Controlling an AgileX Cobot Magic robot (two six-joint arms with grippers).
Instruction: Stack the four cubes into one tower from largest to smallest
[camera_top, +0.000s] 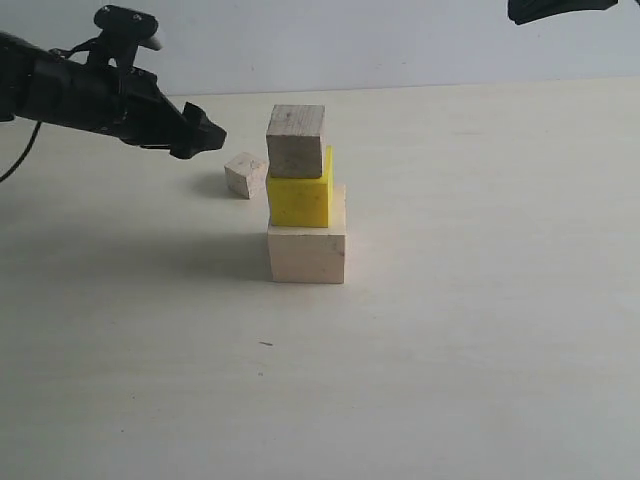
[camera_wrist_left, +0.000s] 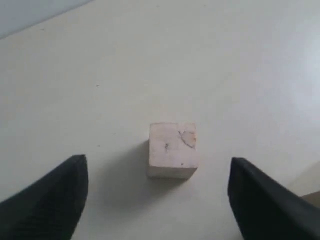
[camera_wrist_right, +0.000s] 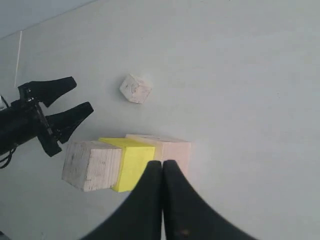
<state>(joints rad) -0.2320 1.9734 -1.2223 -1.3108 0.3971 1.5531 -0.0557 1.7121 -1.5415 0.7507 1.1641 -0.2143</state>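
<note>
A three-cube tower stands mid-table: a large pale wood cube (camera_top: 307, 252) at the bottom, the yellow cube (camera_top: 299, 197) on it, and a small wood cube (camera_top: 296, 140) on top. The smallest wood cube (camera_top: 245, 174) lies on the table just left of the tower. My left gripper (camera_top: 208, 132) hovers open above and left of that cube; in the left wrist view the cube (camera_wrist_left: 173, 150) lies ahead of the spread fingers (camera_wrist_left: 55, 200), untouched. My right gripper (camera_wrist_right: 163, 165) is shut and empty, high up and well to the right of the tower (camera_wrist_right: 127, 159); only a bit of that arm (camera_top: 555, 8) shows at the exterior view's top right.
A pale tabletop (camera_top: 480, 300) stretches around the tower, with a light wall behind its far edge. A tiny dark speck (camera_top: 265, 344) lies on the table in front of the tower.
</note>
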